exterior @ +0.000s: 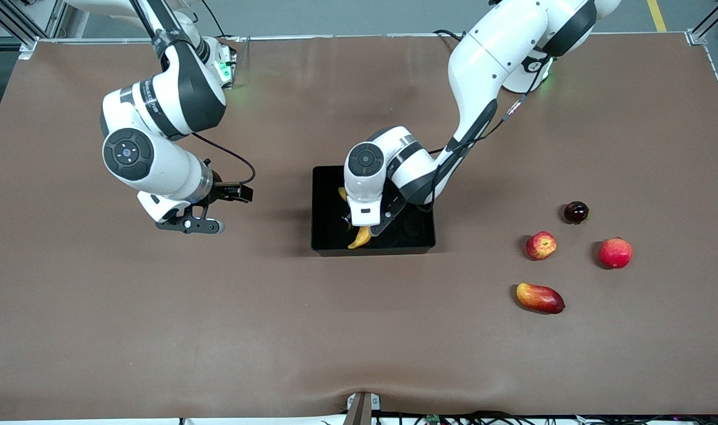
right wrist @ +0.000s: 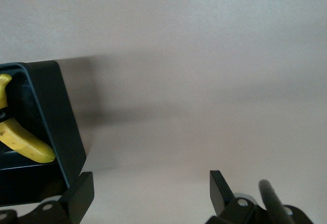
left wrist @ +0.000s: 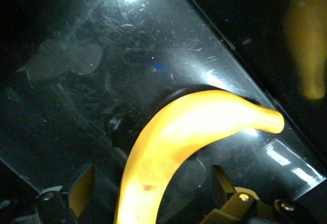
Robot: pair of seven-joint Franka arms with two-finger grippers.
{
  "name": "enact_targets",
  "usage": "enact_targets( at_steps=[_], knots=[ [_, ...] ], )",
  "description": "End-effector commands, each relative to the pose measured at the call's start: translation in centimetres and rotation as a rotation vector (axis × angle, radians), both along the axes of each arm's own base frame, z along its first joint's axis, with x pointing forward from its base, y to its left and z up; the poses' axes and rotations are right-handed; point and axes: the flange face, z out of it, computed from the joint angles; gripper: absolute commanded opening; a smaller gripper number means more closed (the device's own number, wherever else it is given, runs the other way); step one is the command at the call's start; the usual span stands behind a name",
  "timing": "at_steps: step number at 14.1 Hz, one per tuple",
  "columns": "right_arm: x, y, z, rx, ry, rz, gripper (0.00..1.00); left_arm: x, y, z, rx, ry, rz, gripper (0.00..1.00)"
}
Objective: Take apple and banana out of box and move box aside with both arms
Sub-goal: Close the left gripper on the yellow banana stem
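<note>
banana (left wrist: 168,147) in box (exterior: 326,203), between left pincer (left wrist: 153,196) fingers

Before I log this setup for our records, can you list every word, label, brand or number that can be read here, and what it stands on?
No text here can be read.
Right arm: a band of small dark lettering on the white shell, too blurred to read.
Tray, banana and the fruits on the table: no label or print shows.

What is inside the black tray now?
A yellow banana lies in the black tray. The left pincer, open, is over it and covers the banana's middle. No other fruit shows in the tray's uncovered part.
</note>
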Motion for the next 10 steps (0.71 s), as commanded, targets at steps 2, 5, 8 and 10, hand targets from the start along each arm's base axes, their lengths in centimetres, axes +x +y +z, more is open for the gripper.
enact_targets(
  at_steps=[2, 5, 8, 10],
  knots=[
    [-0.7, 0.0, 0.4, -0.013, -0.015, -0.008, 1.00, 0.3, -0.4, 0.3, -0.014, -0.033, 0.070, 1.00],
    [-0.8, 0.0, 0.3, -0.014, -0.013, -0.008, 1.00, 0.5, -0.5, 0.9, -0.018, -0.043, 0.052, 1.00],
    [-0.7, -0.1, 0.3, -0.014, -0.013, -0.009, 1.00, 0.6, -0.6, 1.3, -0.023, -0.049, 0.017, 1.00],
    [-0.7, -0.1, 0.3, -0.014, -0.013, -0.009, 1.00, 0.6, -0.5, 1.3, -0.024, -0.052, -0.030, 1.00]
  ],
)
